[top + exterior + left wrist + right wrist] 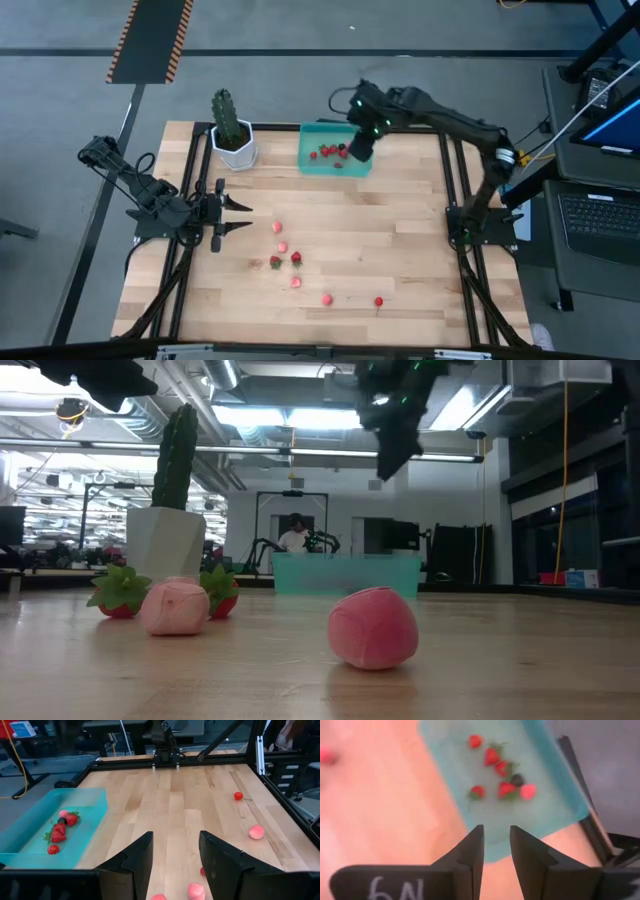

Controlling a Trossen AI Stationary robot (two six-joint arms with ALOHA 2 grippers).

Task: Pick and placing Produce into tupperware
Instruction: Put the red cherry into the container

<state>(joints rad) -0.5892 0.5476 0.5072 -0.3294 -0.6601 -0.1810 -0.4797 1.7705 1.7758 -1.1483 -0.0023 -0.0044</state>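
Pink berry (373, 627) foremost; right gripper (358, 152) slightly parted, empty, over tupperware (310, 162) edge.

Only legible marking: white handwritten characters on dark body of right gripper (496, 851), seen in right wrist view, reading roughly "6N" or, inverted, "N9"; orientation unclear. No other text, label, brand or number was readable in any view.

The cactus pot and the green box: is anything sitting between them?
No. In the high view, only bare wooden table lies between the white cactus pot and the tupperware. The loose berries lie farther down the table.
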